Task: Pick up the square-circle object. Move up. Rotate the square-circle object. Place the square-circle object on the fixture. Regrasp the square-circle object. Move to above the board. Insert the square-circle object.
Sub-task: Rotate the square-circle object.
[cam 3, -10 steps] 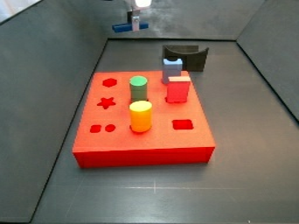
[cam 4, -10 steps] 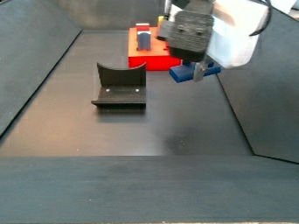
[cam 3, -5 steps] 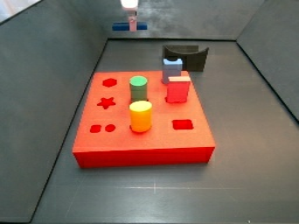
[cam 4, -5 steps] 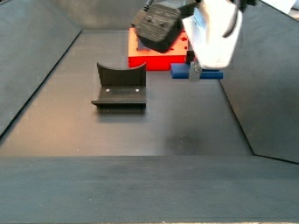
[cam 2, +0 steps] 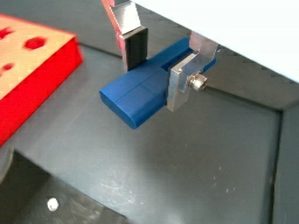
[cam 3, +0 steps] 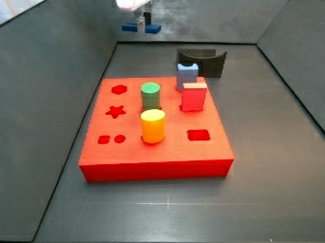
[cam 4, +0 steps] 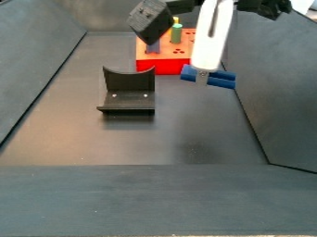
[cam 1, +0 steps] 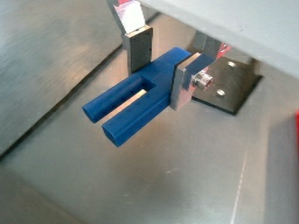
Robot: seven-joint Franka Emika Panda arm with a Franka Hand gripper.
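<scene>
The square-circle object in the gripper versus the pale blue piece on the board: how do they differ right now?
The square-circle object is dark blue; the pale blue piece is lighter with a white top. The square-circle object is clamped in the gripper in mid-air, prongs lying sideways, while the pale blue piece stands upright on the board beside the red peg. Both are small blue blocks.

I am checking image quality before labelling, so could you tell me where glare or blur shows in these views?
In a side view the gripper and arm above it are washed out white; in a wrist view the square-circle object looks sharp, with pale sheen on the floor; in a side view the board is evenly lit, the gripper blurry.
</scene>
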